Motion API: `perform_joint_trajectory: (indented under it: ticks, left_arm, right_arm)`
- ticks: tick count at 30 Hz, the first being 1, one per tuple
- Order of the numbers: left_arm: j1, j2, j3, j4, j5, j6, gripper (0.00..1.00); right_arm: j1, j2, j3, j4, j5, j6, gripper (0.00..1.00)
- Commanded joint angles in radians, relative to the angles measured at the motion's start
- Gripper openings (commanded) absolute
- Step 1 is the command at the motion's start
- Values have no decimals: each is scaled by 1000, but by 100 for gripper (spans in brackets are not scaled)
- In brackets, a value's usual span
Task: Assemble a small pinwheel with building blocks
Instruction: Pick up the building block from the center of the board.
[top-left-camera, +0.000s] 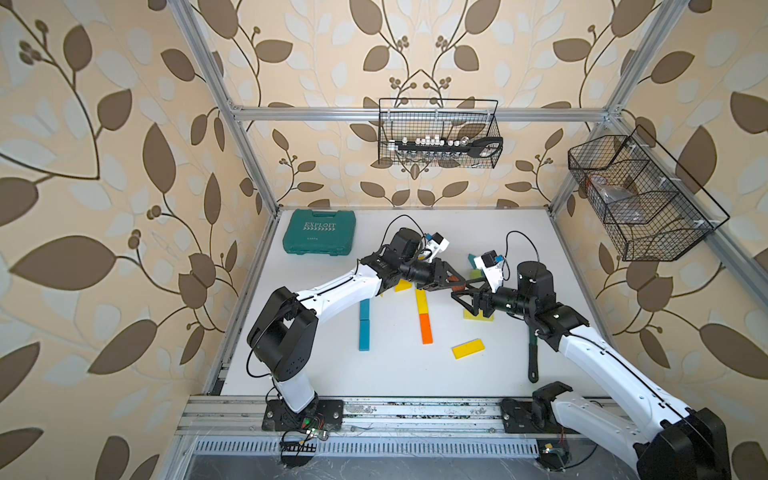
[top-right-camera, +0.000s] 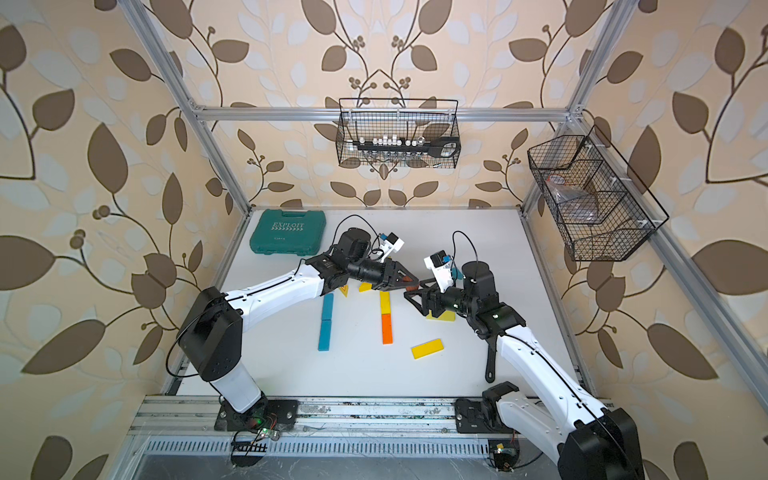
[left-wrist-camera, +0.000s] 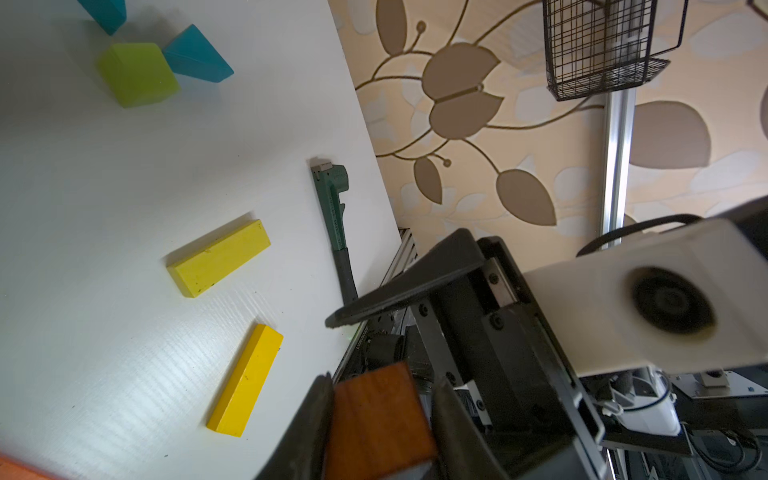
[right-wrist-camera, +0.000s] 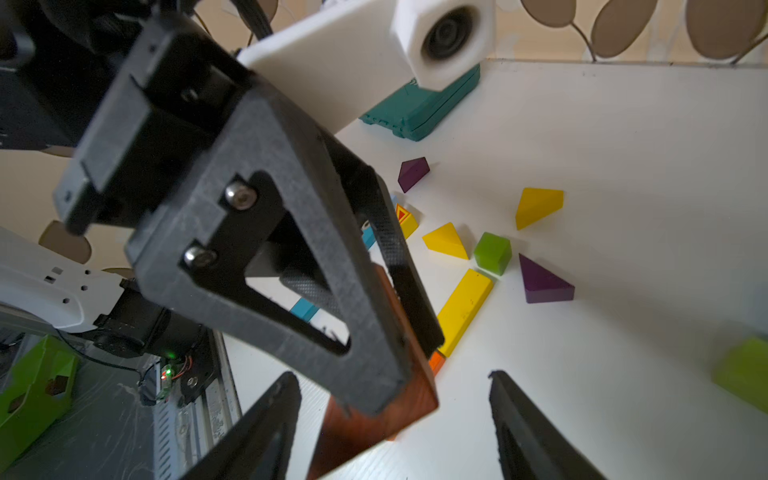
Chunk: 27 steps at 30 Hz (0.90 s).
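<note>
Three bars lie nearest the bench's (top-left-camera: 395, 374) front edge: a teal bar (top-left-camera: 364, 336), an orange bar (top-left-camera: 426, 328) and a yellow bar (top-left-camera: 468, 348). Over the bench's middle the left gripper (left-wrist-camera: 380, 399) clamps a brown block (right-wrist-camera: 374, 419). The right gripper (right-wrist-camera: 390, 376) stands spread either side of it, gaps showing. Farther back lie purple wedges (right-wrist-camera: 542, 282) and yellow wedges (right-wrist-camera: 446, 241), then a teal case (top-left-camera: 319, 231) in the far left corner.

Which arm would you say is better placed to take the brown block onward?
Probably the right: the right end effector stands open, flanking the brown block that the left end effector is shut on.
</note>
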Motion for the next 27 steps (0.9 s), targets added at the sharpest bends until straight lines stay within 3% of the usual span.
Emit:
perform_joint_trajectory:
  ticks: [1,12,19,27]
  left_arm:
    - [15,-56,-7,48,58,-16,0]
    - [17,-25,6,49,70,-28,0]
    - [18,-7,10,58,81,-39,0]
    - [18,1,9,38,67,-32,8]
  right_arm:
    - [4,13,16,74,20,-41,69]
    - [20,54,31,111,13,-37,54]
    - [52,50,37,89,63,-72,51]
    - [76,34,34,89,109,-49,28]
